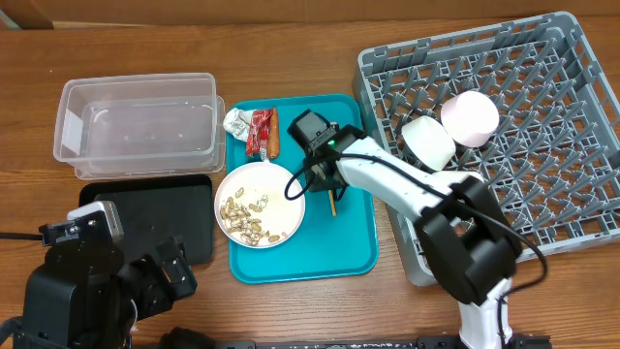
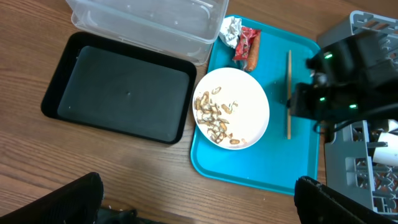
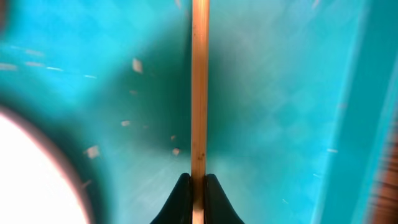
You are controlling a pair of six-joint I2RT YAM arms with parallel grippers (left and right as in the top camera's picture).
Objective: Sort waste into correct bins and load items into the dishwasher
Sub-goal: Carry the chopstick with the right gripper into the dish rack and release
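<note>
Because the chopstick (image 3: 199, 93) lies flat and thin on the teal tray (image 3: 280, 93), the right gripper (image 3: 198, 194) meets it from straight above. The wrist view shows its fingers (image 3: 180, 196) pressed to either side of the stick near its middle, jaws clenched on it. Whether the stick has left the tray surface I cannot tell. From overhead one end pokes out below the gripper, between the plate (image 1: 281, 184) and the tray's right rim.

A hold near the middle leaves a short free length on each side, so I judge the stick should swing little on the way to the rack (image 1: 542, 194), which stands just right of the tray. That closeness suits this arm. A pink bowl (image 1: 471, 118) and a white bowl (image 1: 428, 142) already sit among the rack's pegs.

The plate probably waits because it carries shells (image 1: 247, 218), which belong in a bin first. The silvery wrapper (image 1: 236, 121), red wrapper (image 1: 258, 132) and sausage (image 1: 273, 134) are bunched at the tray's top-left corner, the corner nearest the tub (image 1: 136, 121). The tub and the black tray (image 1: 155, 218) show nothing inside.

The left gripper (image 2: 198, 199) hangs near the table's front edge with its fingers spread wide and holding nothing, well apart from the right arm's work
</note>
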